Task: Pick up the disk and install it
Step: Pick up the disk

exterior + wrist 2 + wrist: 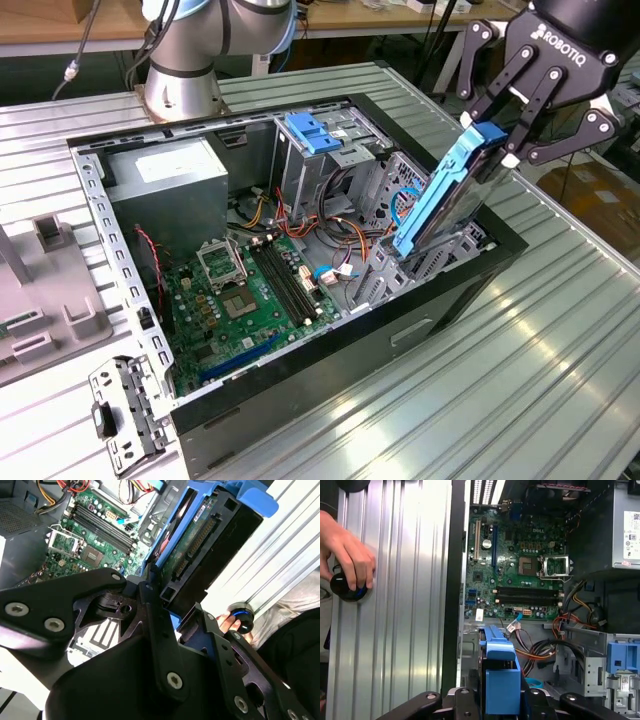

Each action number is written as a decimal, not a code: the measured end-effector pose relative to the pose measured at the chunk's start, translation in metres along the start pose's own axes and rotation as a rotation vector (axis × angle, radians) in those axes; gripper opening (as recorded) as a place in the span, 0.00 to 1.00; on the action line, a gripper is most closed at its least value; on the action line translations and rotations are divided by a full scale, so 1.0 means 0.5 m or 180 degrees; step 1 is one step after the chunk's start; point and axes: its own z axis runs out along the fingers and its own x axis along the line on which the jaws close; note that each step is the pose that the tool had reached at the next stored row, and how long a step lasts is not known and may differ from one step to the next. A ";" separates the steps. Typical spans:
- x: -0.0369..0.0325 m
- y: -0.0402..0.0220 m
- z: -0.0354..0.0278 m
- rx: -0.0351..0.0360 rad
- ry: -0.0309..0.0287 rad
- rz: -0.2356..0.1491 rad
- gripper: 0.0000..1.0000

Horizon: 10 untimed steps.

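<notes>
Nearest in the exterior view lies the ribbed metal surface (480, 380), with a small loose metal bracket (125, 410) at its near left. On it rests the open computer case (350, 330), its green circuit board (250, 290) facing up. At the case's right end the disk (440, 195) stands steeply tilted, its lower end just above the drive bay and its upper end raised to the right. Light-blue plastic rails run along its edges; in the second wrist view its dark underside, a green board and a connector strip show. The gripper (500, 150) has its fingers clamped on the disk's upper end, and white lettering marks its black body. Farther left sits the grey power supply (165, 195), which carries a white sticker of small print in the first wrist view. Beyond it are a bare blue bracket (312, 132) and the arm's base (185, 70). In the first wrist view a person's hand (347, 550) rests on a black knob (347, 587) at the surface's edge.
</notes>
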 end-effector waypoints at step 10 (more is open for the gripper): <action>0.001 -0.038 -0.002 0.0000 0.0000 0.0000 0.37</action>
